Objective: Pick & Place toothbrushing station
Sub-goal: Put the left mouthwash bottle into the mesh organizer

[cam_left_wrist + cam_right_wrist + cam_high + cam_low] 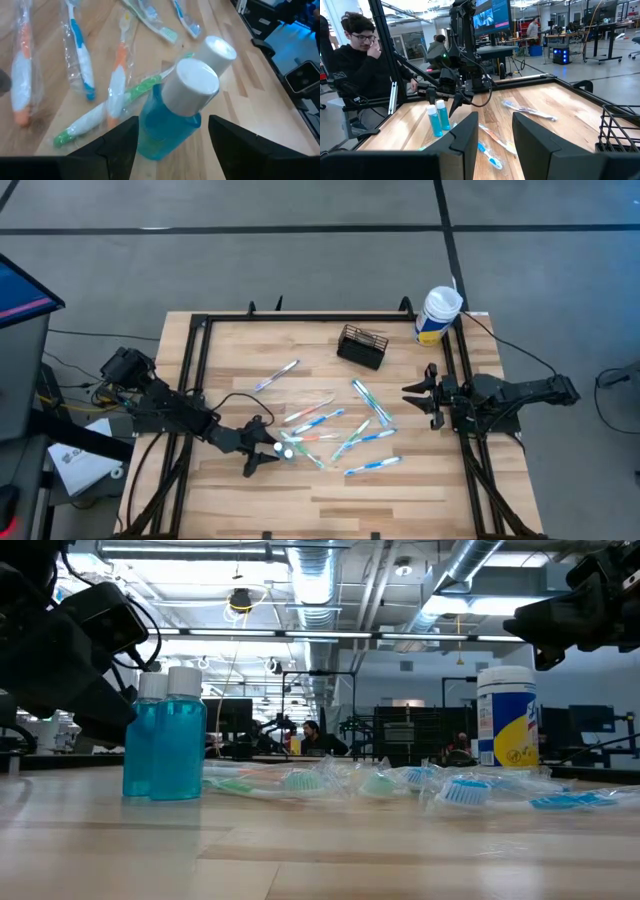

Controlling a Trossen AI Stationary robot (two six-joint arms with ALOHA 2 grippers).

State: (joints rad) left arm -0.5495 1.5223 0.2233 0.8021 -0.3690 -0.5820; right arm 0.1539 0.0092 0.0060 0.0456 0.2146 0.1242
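L gripper [268,457] jaws open, just by 2 blue mouthwash bottles [285,448], front-left of table [300,500] | wrapped toothbrushes [340,430] scattered mid-table | black mesh caddy [362,346] at back-centre, nothing gripping it | canister [437,315] back-right corner | R gripper [418,400] at right edge, jaws part-open, empty

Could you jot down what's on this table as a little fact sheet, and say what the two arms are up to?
table: wooden top in a black frame
caddy: black wire-mesh, far side, nothing held in it
canister: white-lidded, far right corner
toothbrushes: wrapped, scattered mid-table
bottles: two blue, white-capped, upright, side by side
left gripper: open, a finger on either side of the bottles
right gripper: open, at the right edge, holding nothing
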